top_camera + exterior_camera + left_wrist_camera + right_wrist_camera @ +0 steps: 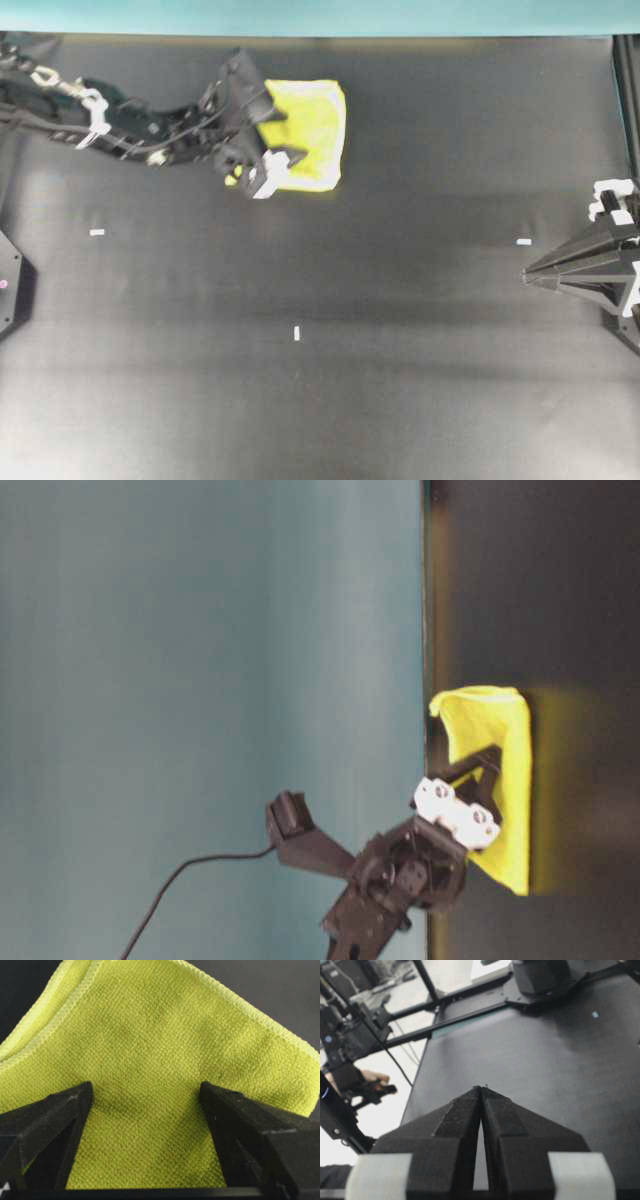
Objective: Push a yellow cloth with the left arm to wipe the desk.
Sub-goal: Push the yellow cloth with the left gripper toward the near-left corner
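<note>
The soft pale yellow folded cloth point(310, 135) lies near the matte black desk's point(400, 330) far edge. The left gripper point(272, 138) presses on it, fingers point(47, 1125) spread, probably for pushing. The right gripper point(481, 1091) rests pressed together.

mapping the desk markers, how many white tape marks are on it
3 on the desk: one tape mark at left, one near the middle, one at right. The yellow cloth or arms may hide others.
</note>
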### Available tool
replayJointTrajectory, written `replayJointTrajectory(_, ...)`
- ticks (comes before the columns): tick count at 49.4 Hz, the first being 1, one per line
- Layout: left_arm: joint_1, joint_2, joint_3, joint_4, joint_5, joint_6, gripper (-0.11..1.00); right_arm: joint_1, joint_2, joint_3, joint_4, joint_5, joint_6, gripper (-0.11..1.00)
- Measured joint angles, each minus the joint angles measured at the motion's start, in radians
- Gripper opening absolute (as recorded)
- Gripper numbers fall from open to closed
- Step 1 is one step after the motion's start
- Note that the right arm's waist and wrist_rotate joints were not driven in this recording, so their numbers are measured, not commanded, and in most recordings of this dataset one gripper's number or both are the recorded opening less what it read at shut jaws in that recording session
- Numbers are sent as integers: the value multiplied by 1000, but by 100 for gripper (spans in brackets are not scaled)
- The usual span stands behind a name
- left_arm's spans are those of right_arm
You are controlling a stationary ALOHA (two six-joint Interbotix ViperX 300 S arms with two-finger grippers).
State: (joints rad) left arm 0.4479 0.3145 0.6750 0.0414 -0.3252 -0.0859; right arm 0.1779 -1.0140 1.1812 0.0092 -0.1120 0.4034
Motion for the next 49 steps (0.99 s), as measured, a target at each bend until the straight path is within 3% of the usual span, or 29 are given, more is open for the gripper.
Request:
replayJointTrajectory(19,-103,-158,192,2,-17,-3,86,-2,2,0,0,0,2,0)
replayJointTrajectory(31,-216,-218,305,2,-21,-5,86,-2,0,0,0,0,2,0)
replayJointTrajectory(49,-408,-242,348,2,-20,-17,86,0,0,0,0,-3,2,0)
